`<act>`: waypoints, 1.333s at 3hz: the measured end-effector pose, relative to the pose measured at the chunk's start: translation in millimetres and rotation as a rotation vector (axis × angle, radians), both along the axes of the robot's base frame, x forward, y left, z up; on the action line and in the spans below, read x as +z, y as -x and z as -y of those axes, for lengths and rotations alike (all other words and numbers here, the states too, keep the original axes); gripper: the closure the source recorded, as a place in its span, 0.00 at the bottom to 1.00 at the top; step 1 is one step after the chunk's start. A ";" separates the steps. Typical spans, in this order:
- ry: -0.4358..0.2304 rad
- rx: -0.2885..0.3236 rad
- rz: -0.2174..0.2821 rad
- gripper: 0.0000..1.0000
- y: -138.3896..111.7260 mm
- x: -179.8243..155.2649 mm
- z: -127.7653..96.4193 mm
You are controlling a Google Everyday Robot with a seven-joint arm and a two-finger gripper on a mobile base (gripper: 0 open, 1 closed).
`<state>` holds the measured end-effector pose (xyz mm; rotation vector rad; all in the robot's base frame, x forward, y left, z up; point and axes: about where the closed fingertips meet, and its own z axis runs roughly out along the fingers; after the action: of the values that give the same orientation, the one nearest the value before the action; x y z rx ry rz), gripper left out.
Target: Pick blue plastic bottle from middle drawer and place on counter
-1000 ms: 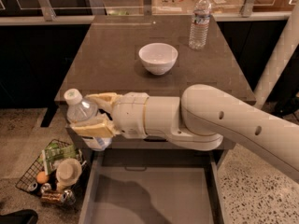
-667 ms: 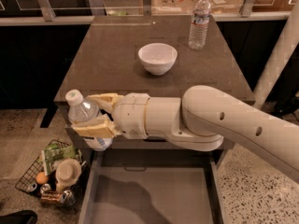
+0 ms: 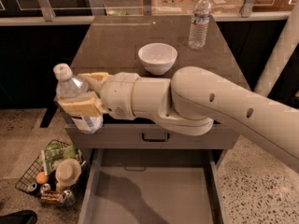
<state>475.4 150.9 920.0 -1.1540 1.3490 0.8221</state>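
My gripper point(image 3: 80, 93) is shut on the blue plastic bottle point(image 3: 70, 88), a squat clear bottle with a white cap and white-and-blue label. I hold it upright in the air at the front left corner of the counter point(image 3: 117, 45), just off its left edge. The cream fingers point(image 3: 81, 107) clamp the bottle's body. The middle drawer point(image 3: 149, 195) stands pulled open below, its bare grey floor empty. My arm reaches in from the right across the counter's front edge.
A white bowl point(image 3: 158, 57) sits mid-counter and a taller clear water bottle point(image 3: 199, 21) stands at the back right. A shallower shut drawer with a black handle point(image 3: 155, 137) is above the open one. A wire basket point(image 3: 51, 174) of items sits on the floor left.
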 end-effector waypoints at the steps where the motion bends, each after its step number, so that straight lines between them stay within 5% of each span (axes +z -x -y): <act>1: 0.004 -0.056 -0.014 1.00 -29.3 37.6 -16.7; 3: -0.032 -0.052 -0.085 1.00 -96.0 70.7 -38.3; 4: -0.063 0.028 -0.123 1.00 -139.3 63.2 -51.3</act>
<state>614.6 202.1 983.2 -1.0900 1.4005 0.9622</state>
